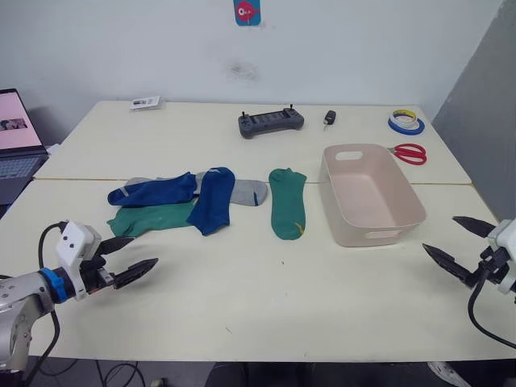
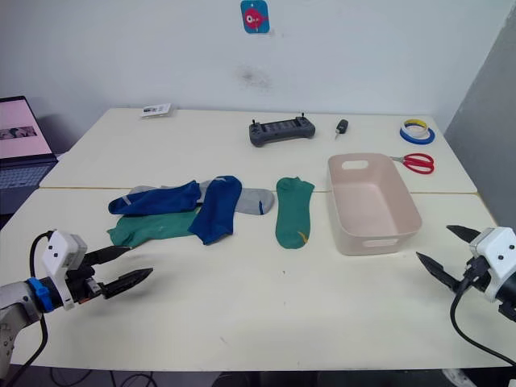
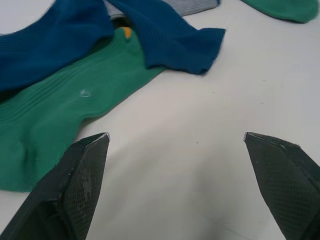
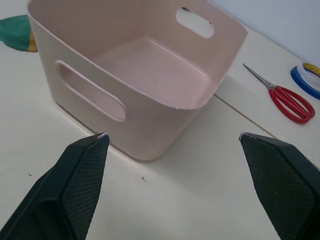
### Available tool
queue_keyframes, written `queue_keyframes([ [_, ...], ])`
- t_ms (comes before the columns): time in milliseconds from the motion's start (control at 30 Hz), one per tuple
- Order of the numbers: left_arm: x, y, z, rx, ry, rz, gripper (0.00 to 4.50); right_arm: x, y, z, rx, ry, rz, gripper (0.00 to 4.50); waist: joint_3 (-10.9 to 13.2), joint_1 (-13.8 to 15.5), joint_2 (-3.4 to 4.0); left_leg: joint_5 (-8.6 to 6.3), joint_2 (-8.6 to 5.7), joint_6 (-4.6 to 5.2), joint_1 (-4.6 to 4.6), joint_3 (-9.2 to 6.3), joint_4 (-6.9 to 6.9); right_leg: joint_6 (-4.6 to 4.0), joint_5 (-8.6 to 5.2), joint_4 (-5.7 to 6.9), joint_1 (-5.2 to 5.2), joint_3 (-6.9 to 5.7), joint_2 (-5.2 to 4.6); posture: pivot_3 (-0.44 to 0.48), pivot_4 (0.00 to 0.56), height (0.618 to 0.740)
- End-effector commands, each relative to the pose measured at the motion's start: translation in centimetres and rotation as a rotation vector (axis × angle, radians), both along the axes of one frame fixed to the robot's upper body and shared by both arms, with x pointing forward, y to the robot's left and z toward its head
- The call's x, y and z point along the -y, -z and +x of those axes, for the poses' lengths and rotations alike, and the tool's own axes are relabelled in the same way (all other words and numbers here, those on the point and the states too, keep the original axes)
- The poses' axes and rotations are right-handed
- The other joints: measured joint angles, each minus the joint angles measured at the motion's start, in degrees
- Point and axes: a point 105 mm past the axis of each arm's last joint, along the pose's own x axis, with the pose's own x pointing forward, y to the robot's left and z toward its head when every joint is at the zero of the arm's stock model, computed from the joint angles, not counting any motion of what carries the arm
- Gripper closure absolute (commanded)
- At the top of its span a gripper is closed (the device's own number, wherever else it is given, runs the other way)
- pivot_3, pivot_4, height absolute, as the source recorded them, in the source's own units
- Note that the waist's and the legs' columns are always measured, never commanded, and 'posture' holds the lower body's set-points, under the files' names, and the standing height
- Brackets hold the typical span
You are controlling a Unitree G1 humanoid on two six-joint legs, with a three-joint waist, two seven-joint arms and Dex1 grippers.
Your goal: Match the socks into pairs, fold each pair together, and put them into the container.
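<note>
Socks [image 1: 193, 201] loose beside empty container [image 1: 371, 193]

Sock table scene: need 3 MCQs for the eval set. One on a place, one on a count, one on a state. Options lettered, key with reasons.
1. Where does the lone green sock lie?
A. inside the bin
B. on the table between the sock pile and the bin
C. under the scissors

2. How many blue socks can be seen in the pile?
A. none
B. two
C. five

3. What state is the bin in?
A. upright and empty
B. tipped on its side
C. full of socks

Key:
1 B: it lies flat on the table, apart from the sock pile on its left and the bin on its right.
2 B: one blue sock lies across the pile, a second blue sock runs beside it.
3 A: the right wrist view shows its bare floor, with the right gripper open in front of it; the left gripper is open too.
</note>
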Motion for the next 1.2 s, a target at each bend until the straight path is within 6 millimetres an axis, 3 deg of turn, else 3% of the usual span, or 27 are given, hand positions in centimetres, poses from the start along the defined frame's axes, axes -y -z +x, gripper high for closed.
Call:
queue_keyframes([
  [33,2.2,-1.2,0.1,0.042,0.099,0.017,0.0,-1.7,-1.3,-0.3,0.016,-0.085,-0.019,0.04,0.0,0.0,0.0,0.0,0.0,0.0,0.0,0.0,0.0,0.0,0.0,0.0,0.0,0.0,0.0,0.0,0.15,0.74],
  [400,12.2,-2.0,-0.3,0.115,0.485,-0.012,0.0,-7.4,-2.2,-2.2,-0.083,-0.311,-0.031,0.04,0.0,0.1,0.01,0.0,-0.02,0.0,-0.05,-0.04,0.04,0.01,0.0,-0.02,0.02,-0.02,0.07,0.0,0.15,0.74],
  [567,16.6,-1.6,0.6,0.155,0.62,-0.017,0.0,-9.0,-2.9,-2.0,-0.051,-0.344,-0.03,0.04,0.0,0.1,0.0,0.0,-0.04,0.0,-0.06,-0.04,0.11,0.02,0.01,-0.01,0.04,-0.02,0.24,0.0,0.15,0.74],
  [767,19.8,0.9,3.4,0.222,0.65,0.106,0.0,-10.3,-2.5,-2.7,-0.061,-0.357,-0.016,0.04,0.0,0.2,-0.01,0.0,-0.1,0.0,-0.1,-0.06,0.11,0.02,0.01,-0.05,0.03,-0.03,0.33,0.0,0.15,0.74],
  [1033,23.7,1.8,6.5,0.32,0.659,0.146,0.0,-10.7,-2.2,-3.5,-0.078,-0.335,0.001,0.04,0.0,0.3,-0.03,0.01,-0.12,0.0,-0.21,-0.14,0.16,0.03,0.02,-0.05,0.0,-0.08,0.33,0.0,0.15,0.74],
  [1200,24.7,2.6,8.1,0.297,0.649,0.194,1.23,-10.9,-2.1,-3.7,-0.08,-0.329,0.004,0.0,0.0,0.2,-0.03,0.01,-0.18,0.01,-0.21,-0.16,0.19,0.03,0.02,0.0,0.0,-0.1,0.38,0.0,0.15,0.74],
])
